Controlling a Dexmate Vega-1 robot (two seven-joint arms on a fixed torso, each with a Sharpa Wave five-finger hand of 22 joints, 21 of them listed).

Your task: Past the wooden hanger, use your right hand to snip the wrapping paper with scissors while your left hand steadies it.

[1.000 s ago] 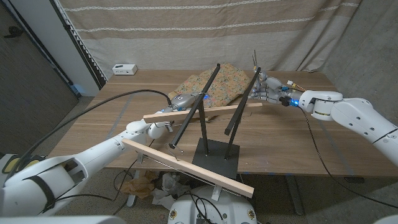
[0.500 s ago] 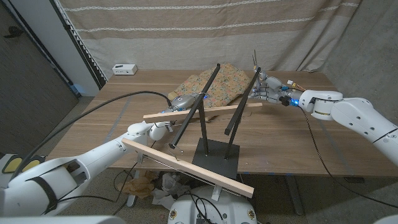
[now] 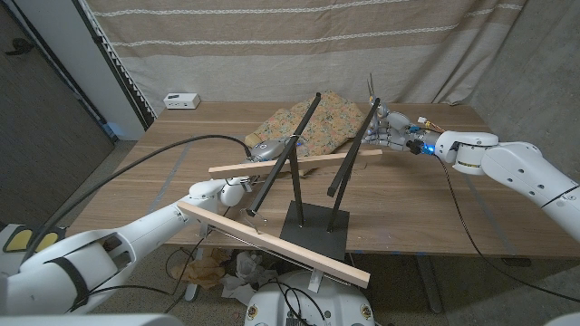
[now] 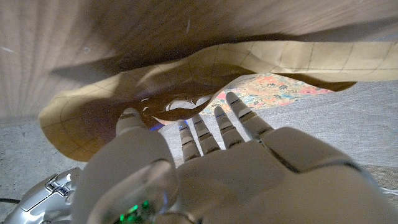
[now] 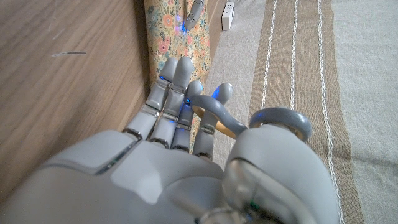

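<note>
Head view: paper [image 3: 313, 125] lies on the table [image 3: 181, 181] just behind the hanger [image 3: 304, 186]. Left hand [image 3: 265, 148] at the paper's near edge, left of the hanger's posts. Right hand [image 3: 391, 131] right of the posts, beside the paper, holding scissors [image 3: 372, 91] blades up.

Left wrist view: left hand [image 4: 211, 155] with fingers spread, tips over the paper's [image 4: 186, 74] patterned side; contact unclear.

Right wrist view: right hand [image 5: 180, 124] curled around the scissors' [image 5: 249, 121] grey handles, near the paper [image 5: 171, 31].
</note>
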